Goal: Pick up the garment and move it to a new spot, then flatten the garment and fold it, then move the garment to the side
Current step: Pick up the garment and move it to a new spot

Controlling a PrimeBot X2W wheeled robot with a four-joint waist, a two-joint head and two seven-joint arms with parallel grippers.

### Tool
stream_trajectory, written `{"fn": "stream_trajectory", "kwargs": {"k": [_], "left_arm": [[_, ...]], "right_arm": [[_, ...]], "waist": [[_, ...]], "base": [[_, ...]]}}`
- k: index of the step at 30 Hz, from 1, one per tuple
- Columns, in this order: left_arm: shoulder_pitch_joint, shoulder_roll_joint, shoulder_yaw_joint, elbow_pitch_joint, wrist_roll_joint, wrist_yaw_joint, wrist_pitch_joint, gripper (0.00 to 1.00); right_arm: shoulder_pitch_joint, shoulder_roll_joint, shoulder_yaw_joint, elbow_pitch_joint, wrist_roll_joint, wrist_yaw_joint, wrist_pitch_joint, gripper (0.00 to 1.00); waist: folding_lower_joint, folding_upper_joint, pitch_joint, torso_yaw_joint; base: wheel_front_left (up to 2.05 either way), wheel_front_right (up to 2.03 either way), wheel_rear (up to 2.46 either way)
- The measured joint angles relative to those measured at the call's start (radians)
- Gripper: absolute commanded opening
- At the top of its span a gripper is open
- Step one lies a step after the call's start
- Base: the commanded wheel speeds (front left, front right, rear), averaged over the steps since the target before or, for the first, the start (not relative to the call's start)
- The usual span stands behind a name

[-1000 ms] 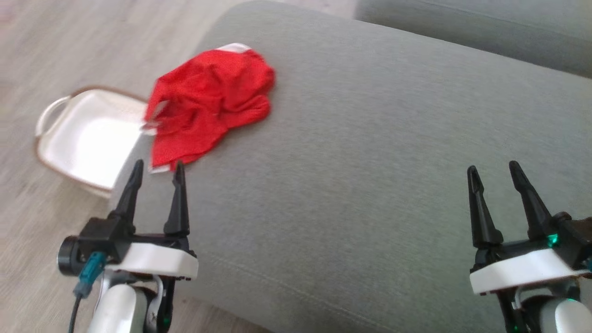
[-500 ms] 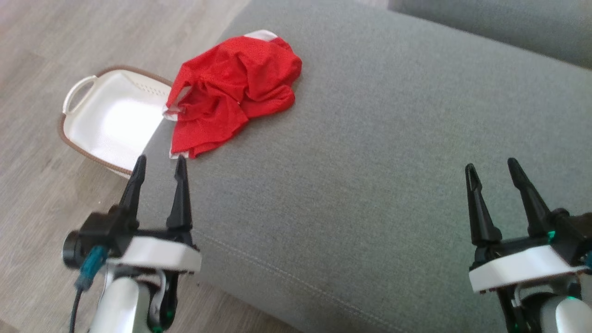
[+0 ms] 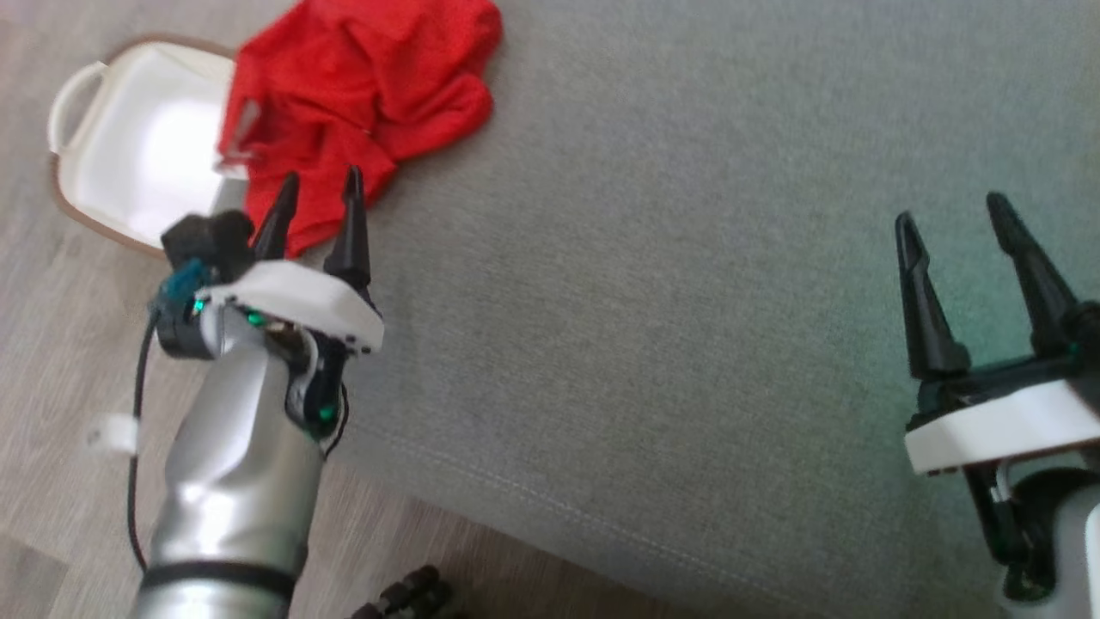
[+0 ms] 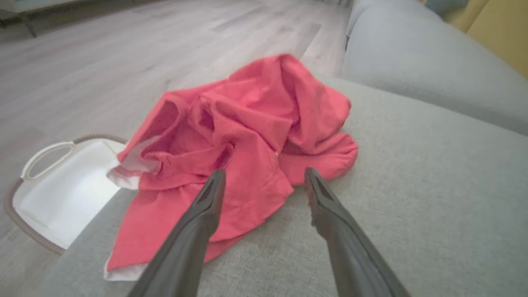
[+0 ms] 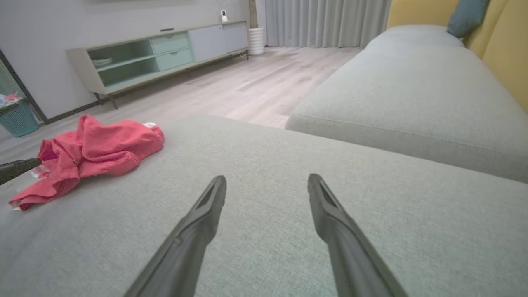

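Across most of the head view spreads the grey sofa seat cushion [image 3: 687, 258], and the crumpled red garment [image 3: 361, 69] lies at its upper left, right on the cushion's edge, with one fold hanging past it. Expect it to be light, soft and limp. It looks like thin mesh fabric with white trim, so it should sag and bunch rather than hold any shape. You would probably do best to pinch a raised fold or the flat near flap, taking a single layer – a grab into the heap may lift a wad.

Left of the garment, down on the wood floor, sits a white basket [image 3: 146, 146] with a brown rim; nothing lies in the part you can see.

Your left gripper [image 3: 322, 174] stands with jaws spread and empty, its tips over the garment's near flap. Your right gripper [image 3: 950, 206], at the far right, is likewise spread over bare cushion – well apart from the cloth.
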Motion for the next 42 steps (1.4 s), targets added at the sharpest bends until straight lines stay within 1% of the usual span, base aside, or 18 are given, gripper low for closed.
{"fn": "stream_trajectory", "kwargs": {"k": [3,5,8,9,10,11,12,16,18,21,25,26,30,33,36,42], "left_arm": [[-0.09,-0.002,0.001,0.162,-0.026,-0.026,0.002,1.0],[-0.145,-0.002,0.0,0.261,-0.035,-0.034,0.026,1.0],[-0.21,-0.001,-0.001,0.372,-0.045,-0.042,0.051,1.0],[-0.227,-0.001,-0.001,0.399,-0.048,-0.043,0.054,0.89],[-0.244,0.002,-0.001,0.42,-0.053,-0.044,0.053,0.25],[-0.258,0.006,0.0,0.432,-0.057,-0.047,0.051,0.25],[-0.269,0.009,0.0,0.443,-0.06,-0.048,0.043,0.0],[-0.273,0.026,0.0,0.457,-0.059,-0.05,0.016,0.0],[-0.26,0.04,0.009,0.423,-0.059,-0.038,0.008,0.0],[-0.201,0.063,0.049,0.272,-0.044,-0.004,0.007,0.0],[-0.052,0.083,0.096,0.067,0.001,0.036,0.007,0.0],[-0.052,0.083,0.096,0.067,0.001,0.036,0.007,0.0],[0.135,0.092,0.119,-0.096,0.039,0.062,0.007,0.0],[0.24,0.099,0.126,-0.195,0.061,0.072,0.007,0.0],[0.309,0.099,0.118,-0.279,0.076,0.079,0.007,0.0],[0.369,0.096,0.064,-0.415,0.088,0.08,0.034,0.0]], "right_arm": [[-0.012,-0.015,0.001,-0.011,0.0,0.0,0.014,1.0],[-0.023,-0.023,0.0,-0.017,0.0,0.0,0.016,1.0],[-0.032,-0.024,0.002,-0.02,0.001,0.0,0.019,1.0],[-0.037,-0.024,0.003,-0.019,0.001,0.0,0.019,1.0],[-0.042,-0.024,0.004,-0.019,0.001,0.0,0.019,1.0],[-0.045,-0.023,0.004,-0.018,0.001,0.0,0.018,1.0],[-0.046,-0.023,0.004,-0.016,0.001,0.0,0.016,1.0],[-0.055,-0.019,0.004,0.012,0.007,0.0,-0.014,1.0],[-0.059,-0.018,0.006,0.024,0.01,0.0,-0.037,1.0],[-0.058,-0.012,0.018,0.053,0.011,0.0,-0.066,1.0],[-0.056,0.007,0.03,0.1,0.022,0.0,-0.106,1.0],[-0.056,0.007,0.03,0.1,0.022,0.0,-0.106,1.0],[-0.029,0.016,0.03,0.141,0.039,0.0,-0.137,1.0],[0.019,0.033,0.028,0.159,0.046,0.0,-0.147,1.0],[0.06,0.043,0.022,0.166,0.051,0.0,-0.155,1.0],[0.094,0.058,0.002,0.166,0.065,0.0,-0.157,1.0]], "waist": [[0.0,0.0,0.043,-0.016],[0.0,0.0,0.066,-0.027],[-0.0001,0.0,0.088,-0.041],[-0.0001,0.0,0.093,-0.046],[-0.0002,0.0,0.096,-0.051],[-0.0002,0.0,0.098,-0.055],[-0.0001,0.0,0.099,-0.059],[-0.0003,0.0,0.081,-0.072],[-0.0003,0.0,0.063,-0.078],[-0.0004,0.0,0.025,-0.089],[-0.0004,0.0,-0.042,-0.112],[-0.0004,0.0,-0.042,-0.112],[-0.0004,0.0,-0.12,-0.144],[-0.0004,0.0,-0.177,-0.174],[-0.0004,0.0001,-0.223,-0.207],[-0.0005,0.0,-0.265,-0.285]], "base": [[0.0,0.0,0.0],[0.0,0.0,0.0],[0.0,0.0,0.0],[0.0,0.0,0.0],[0.0,0.0,0.0],[0.0,0.0,0.0],[0.0,0.0,0.0],[0.0,0.0,0.0],[0.0,0.0,0.0],[0.0,0.0,0.0],[0.0,0.0,0.0],[0.0,0.0,0.0],[0.0,0.0,0.0],[0.0,0.0,0.0],[0.0,0.0,0.0],[0.0,0.0,0.0]]}}
